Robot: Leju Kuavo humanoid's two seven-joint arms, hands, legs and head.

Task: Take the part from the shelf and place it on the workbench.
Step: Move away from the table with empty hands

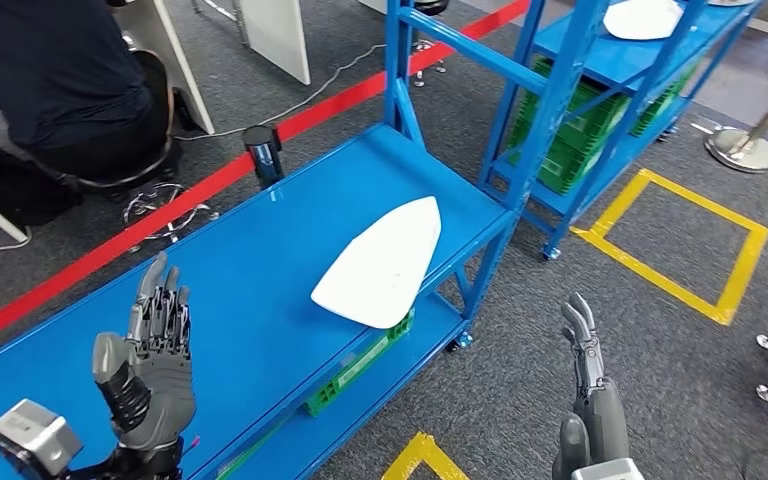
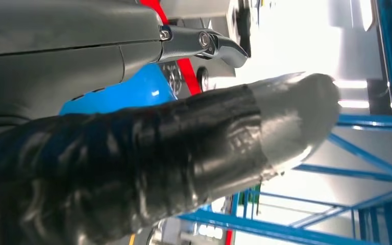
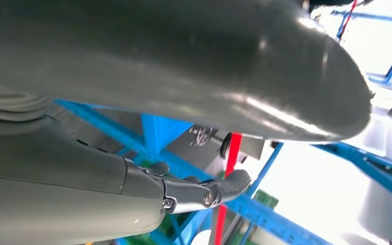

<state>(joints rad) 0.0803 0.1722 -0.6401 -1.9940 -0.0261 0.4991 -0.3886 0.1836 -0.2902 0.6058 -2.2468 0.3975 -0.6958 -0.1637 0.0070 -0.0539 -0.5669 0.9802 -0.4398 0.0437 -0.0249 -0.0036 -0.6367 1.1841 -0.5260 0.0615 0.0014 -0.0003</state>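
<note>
Fingers of the left robot hand (image 1: 150,370) stand spread and upright above the near end of the blue shelf (image 1: 260,260), holding nothing and touching nothing. The right robot hand (image 1: 588,400) hangs beside the shelf over the grey floor (image 1: 520,380), its fingers straight and apart, likewise empty. The white part (image 1: 380,262) lies flat on the top level of the shelf, towards its far end, with its edge jutting over the shelf's front rim, well apart from both robot hands. A green crate (image 1: 355,370) sits on the lower level beneath the part; its contents cannot be made out. A second blue shelf (image 1: 620,60) stands behind, carrying another white part (image 1: 642,18) on top and green crates (image 1: 570,140) below.
</note>
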